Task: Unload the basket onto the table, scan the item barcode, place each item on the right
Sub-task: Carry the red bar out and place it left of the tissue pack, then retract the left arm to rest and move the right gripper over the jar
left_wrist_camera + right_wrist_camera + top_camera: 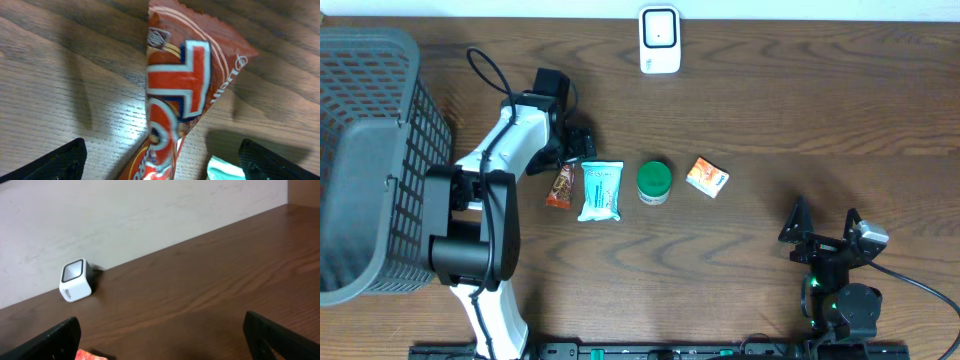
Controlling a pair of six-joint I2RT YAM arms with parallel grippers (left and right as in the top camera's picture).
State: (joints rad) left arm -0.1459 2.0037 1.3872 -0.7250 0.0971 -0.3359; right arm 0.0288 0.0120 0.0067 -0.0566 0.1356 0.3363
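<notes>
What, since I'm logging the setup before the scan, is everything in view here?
basket: one, grey, far left of the table
scanner: one, white, back edge, centre
snack wrapper: one, red-orange, on the table under the left gripper
packet: one, pale blue and white, just right of the wrapper
round tub: one, green lid, right of the packet
small box: one, orange, right of the tub
table: one, brown wood
left gripper: one, black, open, on a white and black arm
right gripper: one, black, open, front right, holding nothing
</notes>
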